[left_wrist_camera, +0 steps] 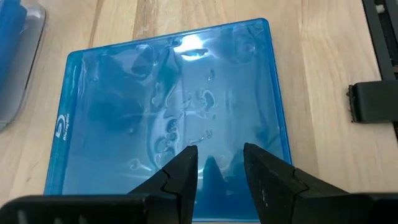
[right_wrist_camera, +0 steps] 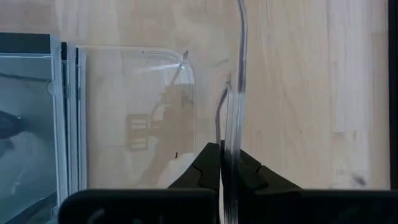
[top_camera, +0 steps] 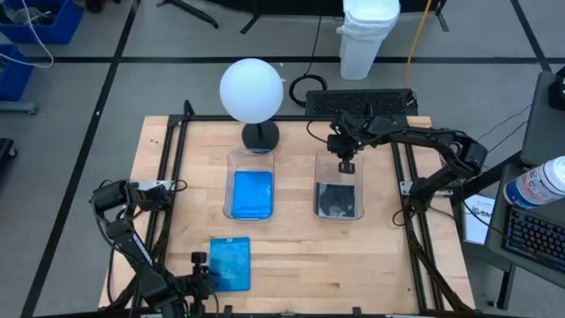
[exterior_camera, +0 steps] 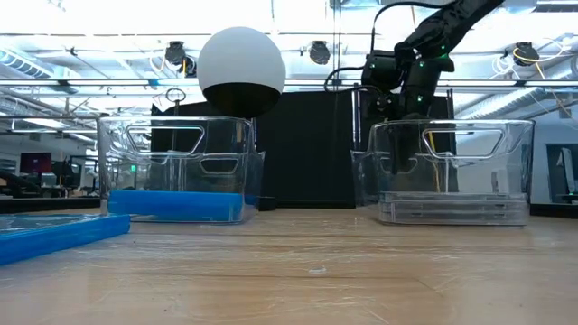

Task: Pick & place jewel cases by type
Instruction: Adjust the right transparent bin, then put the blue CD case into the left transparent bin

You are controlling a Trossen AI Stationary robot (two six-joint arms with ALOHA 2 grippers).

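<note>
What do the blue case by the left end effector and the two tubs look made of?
Blue case: translucent glossy plastic, with glare and wrinkled film reflections. Tubs: clear rigid plastic, likely; the room shows through their walls. Table: light wood, visible grain.

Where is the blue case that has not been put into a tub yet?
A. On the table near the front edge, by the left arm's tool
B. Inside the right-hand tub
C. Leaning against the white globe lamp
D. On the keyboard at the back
A: the loose blue case lies flat on the table near its front edge, with the left tool right over it.
</note>
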